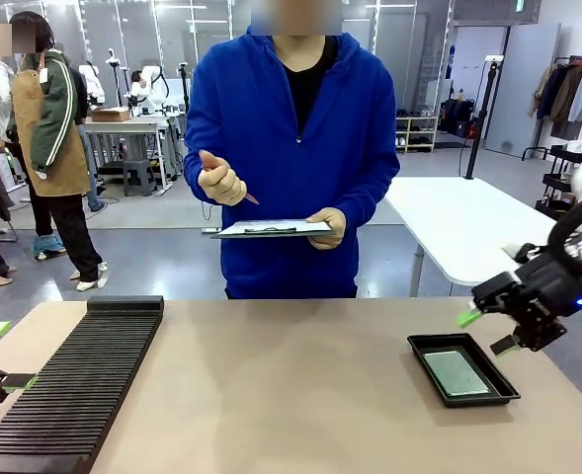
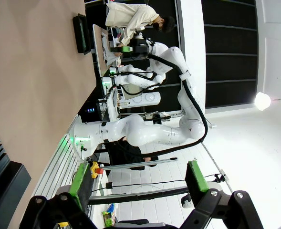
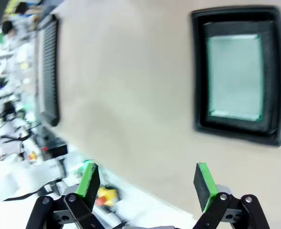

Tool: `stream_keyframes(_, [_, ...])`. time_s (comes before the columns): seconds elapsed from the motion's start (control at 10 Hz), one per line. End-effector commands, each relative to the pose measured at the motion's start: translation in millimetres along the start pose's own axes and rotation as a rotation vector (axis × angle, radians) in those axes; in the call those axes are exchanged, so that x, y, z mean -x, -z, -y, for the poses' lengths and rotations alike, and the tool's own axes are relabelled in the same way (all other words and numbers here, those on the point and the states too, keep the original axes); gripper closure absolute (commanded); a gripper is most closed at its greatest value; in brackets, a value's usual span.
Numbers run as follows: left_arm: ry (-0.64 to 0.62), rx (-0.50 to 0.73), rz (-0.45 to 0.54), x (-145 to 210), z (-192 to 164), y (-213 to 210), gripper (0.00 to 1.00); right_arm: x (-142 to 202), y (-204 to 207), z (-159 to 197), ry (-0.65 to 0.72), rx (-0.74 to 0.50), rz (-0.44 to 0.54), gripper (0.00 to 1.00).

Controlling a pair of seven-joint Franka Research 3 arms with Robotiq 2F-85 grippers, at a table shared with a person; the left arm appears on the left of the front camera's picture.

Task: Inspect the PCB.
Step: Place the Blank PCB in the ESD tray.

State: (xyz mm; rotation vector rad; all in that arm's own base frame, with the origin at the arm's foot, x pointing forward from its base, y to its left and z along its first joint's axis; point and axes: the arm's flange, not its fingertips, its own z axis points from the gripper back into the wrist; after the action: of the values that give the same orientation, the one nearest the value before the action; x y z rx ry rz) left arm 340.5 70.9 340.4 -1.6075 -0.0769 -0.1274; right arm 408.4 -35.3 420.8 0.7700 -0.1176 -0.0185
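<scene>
Right claw (image 1: pixel 488 332) wide open, empty, above PCB (image 1: pixel 456 373).

Bare tabletop (image 1: pixel 291 385) between slotted rack (image 1: pixel 73 385) and black tray (image 1: pixel 462 368) holding the PCB (image 1: pixel 456 373).

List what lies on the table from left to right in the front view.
Left gripper with green pads, open → long black ribbed slotted rack → shallow black rectangular tray holding the pale green PCB → right gripper, open, hovering above the tray's right side.
</scene>
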Motion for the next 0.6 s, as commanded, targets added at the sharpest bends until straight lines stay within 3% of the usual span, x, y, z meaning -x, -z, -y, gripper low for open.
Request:
stream_keyframes(0.0, [0.001, 0.002, -0.006, 0.7, 1.1, -0.8, 0.0, 26.0, -27.2, -2.7, 0.089, -0.179, 0.001, 0.0])
stream_keyframes(0.5, [0.001, 0.002, -0.006, 0.7, 1.1, -0.8, 0.0, 66.5, -54.5, 43.1, 0.14, -0.607, -0.11, 0.0])
